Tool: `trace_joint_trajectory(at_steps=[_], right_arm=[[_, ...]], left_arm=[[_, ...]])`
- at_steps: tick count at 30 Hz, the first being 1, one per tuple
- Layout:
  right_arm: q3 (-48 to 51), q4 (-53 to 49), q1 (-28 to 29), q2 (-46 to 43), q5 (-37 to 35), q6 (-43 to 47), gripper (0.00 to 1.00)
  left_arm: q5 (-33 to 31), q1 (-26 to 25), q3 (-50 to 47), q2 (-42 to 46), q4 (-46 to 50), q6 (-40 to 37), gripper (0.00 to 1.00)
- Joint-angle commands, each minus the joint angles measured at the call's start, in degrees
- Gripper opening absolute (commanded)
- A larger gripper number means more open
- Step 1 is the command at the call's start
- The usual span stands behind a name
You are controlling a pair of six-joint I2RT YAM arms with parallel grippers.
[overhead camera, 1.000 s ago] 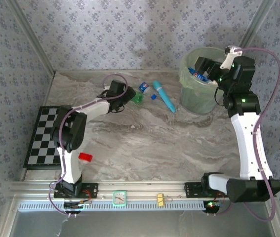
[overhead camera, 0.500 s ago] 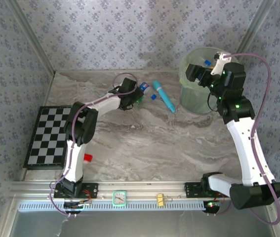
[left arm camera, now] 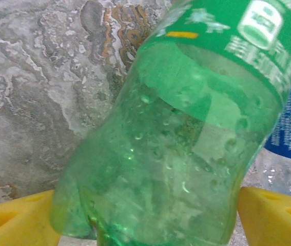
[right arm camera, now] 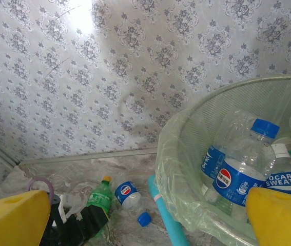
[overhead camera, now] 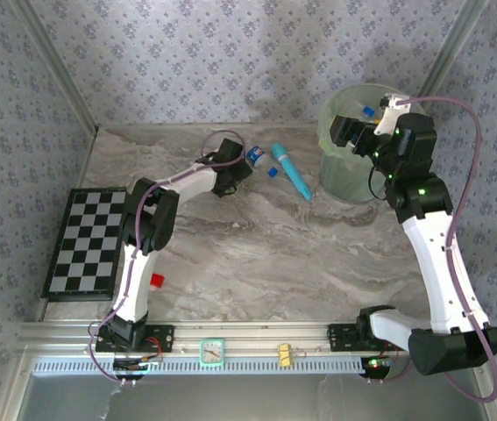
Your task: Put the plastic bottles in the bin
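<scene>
A green bottle point(left arm camera: 186, 128) with a yellow cap point(right arm camera: 105, 179) lies on the marble table. Its lower body sits between the yellow fingers point(left arm camera: 12, 220) of my left gripper point(overhead camera: 239, 168), which stands open around it. Touching it on the right is a clear bottle with a blue label point(overhead camera: 254, 156) point(right arm camera: 127, 193). The pale green bin point(overhead camera: 340, 180) stands at the back right and holds several bottles point(right arm camera: 243, 174). Over its rim point(right arm camera: 176, 154) hangs my right gripper point(overhead camera: 346, 132), open with nothing between its fingers.
A teal tube point(overhead camera: 290, 169) lies against the bin's left side, with the clear bottle's blue cap point(overhead camera: 272, 172) beside it. A checkerboard point(overhead camera: 86, 241) lies at the left edge and a small red block point(overhead camera: 155, 281) near the left arm's base. Patterned walls close the back and sides.
My left gripper has reached down until the green bottle lies between its fingers. The right gripper shifted left over the bin early on and has since stayed put.
</scene>
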State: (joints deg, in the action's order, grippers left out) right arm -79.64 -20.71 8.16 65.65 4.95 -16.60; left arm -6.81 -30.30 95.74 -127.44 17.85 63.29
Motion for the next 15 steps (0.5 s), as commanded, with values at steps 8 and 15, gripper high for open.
trace_joint_trajectory(at_steps=[8, 15], right_arm=[[0.1, 1.1, 0.9, -1.0, -1.5, 0.8, 1.0], [0.3, 1.4, 1.5, -1.1, -2.2, 0.6, 1.0]], left_arm=[[-1.3, 3.4, -3.3, -0.1, -0.3, -4.3, 0.8], [-1.3, 4.4, 1.6, -0.5, 4.9, -17.7, 0.88]])
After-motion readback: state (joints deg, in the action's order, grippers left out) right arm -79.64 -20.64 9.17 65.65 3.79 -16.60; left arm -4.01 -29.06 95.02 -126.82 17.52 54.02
